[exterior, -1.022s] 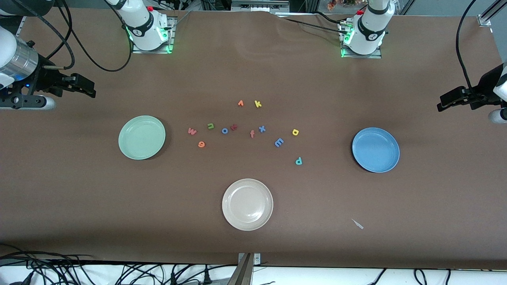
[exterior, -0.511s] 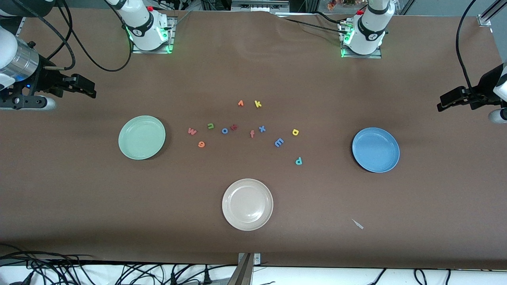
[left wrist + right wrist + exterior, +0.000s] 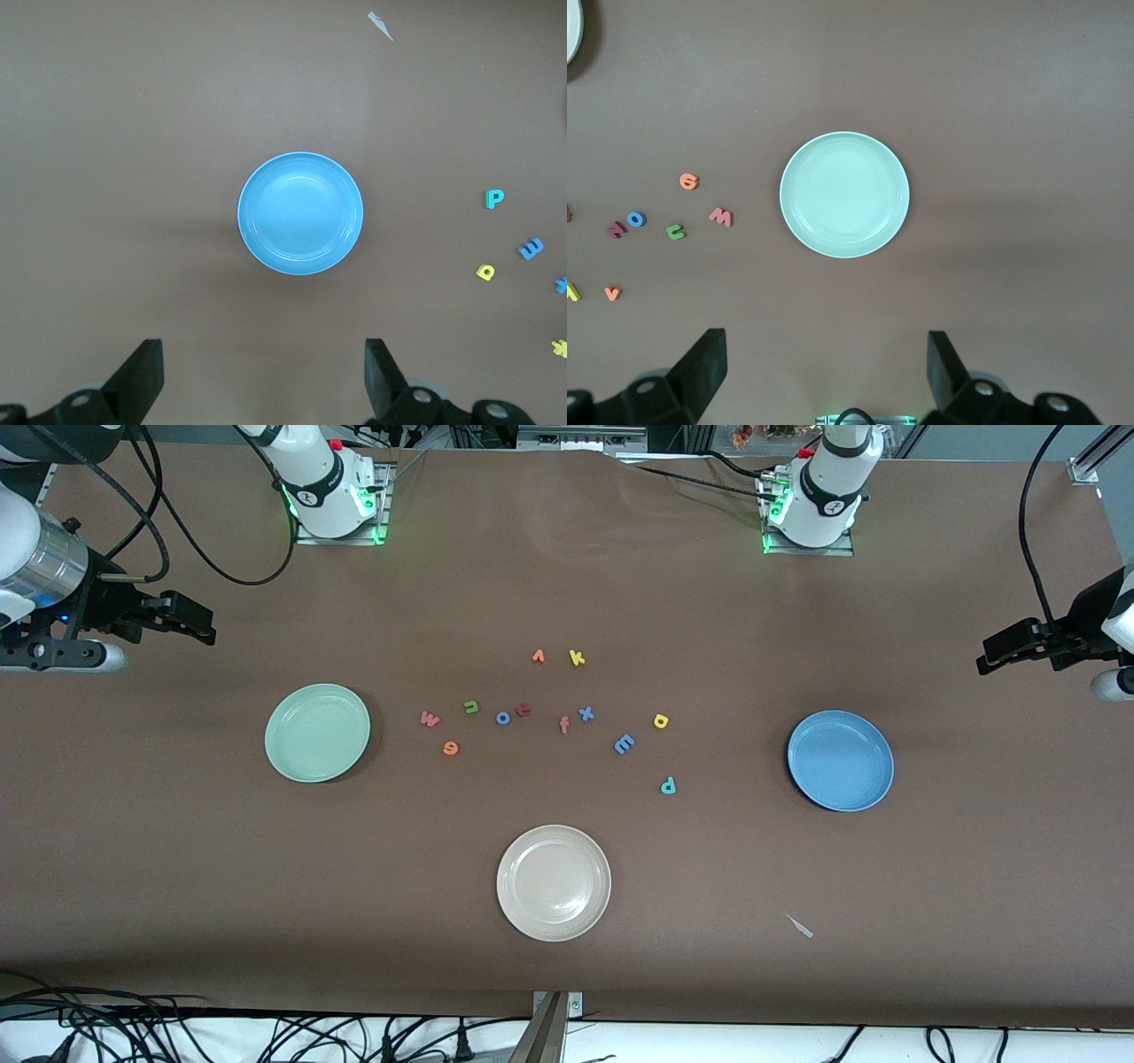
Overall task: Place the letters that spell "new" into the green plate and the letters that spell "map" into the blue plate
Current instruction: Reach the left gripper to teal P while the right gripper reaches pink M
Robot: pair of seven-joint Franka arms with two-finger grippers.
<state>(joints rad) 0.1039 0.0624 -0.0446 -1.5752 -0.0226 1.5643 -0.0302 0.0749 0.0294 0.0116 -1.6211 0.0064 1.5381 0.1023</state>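
You are looking at an evenly, brightly lit scene; light is coming from overhead. The counter (image 3: 567,957) is showing soft, dim shadows only. The green plate (image 3: 317,732) and the blue plate (image 3: 840,760) are casting faint shadows toward the middle of the counter, and both are carrying mild glossy sheen in the wrist views. Everything is staying sharp; the counter is darkening slightly along its camera-side edge.

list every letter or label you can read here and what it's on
No printed labels, only loose foam letters on the table:
"w" salmon
"n" green
"e" orange
"o" blue
"f" orange
"x" blue
"k" yellow
"m" blue
"a" yellow
"p" teal
The dark-red letter is unreadable.
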